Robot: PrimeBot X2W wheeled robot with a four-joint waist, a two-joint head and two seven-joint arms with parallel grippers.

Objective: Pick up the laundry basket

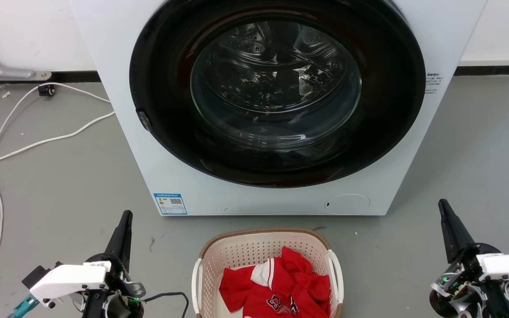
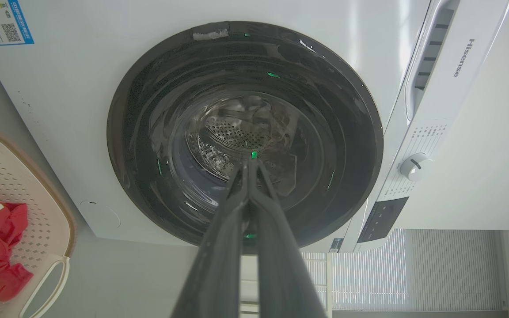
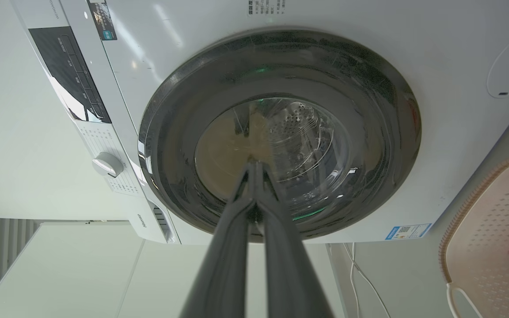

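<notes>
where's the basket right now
Head view, bottom centre: the basket sits on the floor just in front of the washer, between the left gripper and right gripper, touching neither.

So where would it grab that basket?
Probably the basket by its white side loops: left gripper to the left handle, right gripper to the right handle, each from outside. The loops stand off the walls, leaving finger gaps.

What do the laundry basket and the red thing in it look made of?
The laundry basket: likely matte cream plastic, with evenly moulded perforations; brown rim looks woven, possibly imitation. The red garment: soft fabric, going by its folds.
</notes>
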